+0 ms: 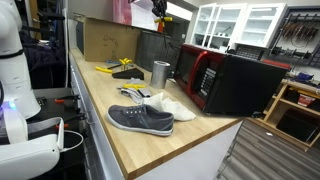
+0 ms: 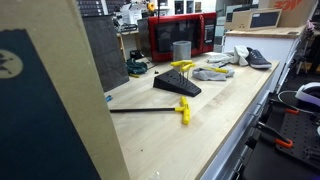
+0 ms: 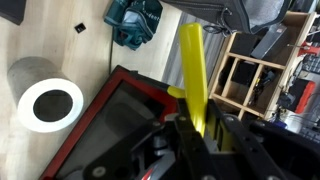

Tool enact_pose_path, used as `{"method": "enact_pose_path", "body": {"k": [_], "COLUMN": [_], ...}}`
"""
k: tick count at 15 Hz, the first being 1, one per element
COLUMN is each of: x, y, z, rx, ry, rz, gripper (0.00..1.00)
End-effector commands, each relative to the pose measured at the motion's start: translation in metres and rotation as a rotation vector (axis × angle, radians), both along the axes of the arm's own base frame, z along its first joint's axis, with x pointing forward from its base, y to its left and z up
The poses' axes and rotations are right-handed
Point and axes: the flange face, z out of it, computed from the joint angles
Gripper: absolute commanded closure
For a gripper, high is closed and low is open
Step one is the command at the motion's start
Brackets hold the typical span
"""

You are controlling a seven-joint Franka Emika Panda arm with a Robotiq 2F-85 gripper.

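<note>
— Two exterior views take in the long wooden counter (image 1: 130,150); how much of it reaches the wrist view?
— A pale stretch, down the left side from top to bottom. The red-framed microwave (image 3: 120,120) fills that view's lower part just left of centre, cut off at the bottom edge. In an exterior view the microwave (image 1: 225,80) stands whole at the counter's end, with the wooden shelf unit (image 1: 290,105) beside it.
— And the shoe?
— The grey shoe (image 1: 140,119) and the white cloth (image 1: 168,106) behind it appear in the exterior views only. The metal cup (image 3: 48,100) shows in all three, just beside the microwave.
— The smallest thing?
— The yellow bar (image 3: 192,65), clear in the wrist view and also visible at the top of one exterior view. The gripper (image 3: 205,130) is clenched on it over the microwave's edge, and the bar's lower end is hidden between the dark fingers. From outside, the gripper is small.
</note>
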Motion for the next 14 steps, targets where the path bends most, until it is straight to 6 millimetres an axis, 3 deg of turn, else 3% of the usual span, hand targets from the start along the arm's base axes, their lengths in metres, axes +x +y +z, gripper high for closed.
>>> {"method": "enact_pose_path", "body": {"k": [1, 9, 14], "x": [0.003, -0.018, -0.033], "y": [0.019, 0.047, 0.057], "z": [-0.013, -0.062, -0.102], "rx": [0.079, 0.105, 0.105], "ry": [0.002, 0.096, 0.147], "rz": [-0.017, 0.016, 0.025], "gripper": [0.94, 0.94, 0.94]}}
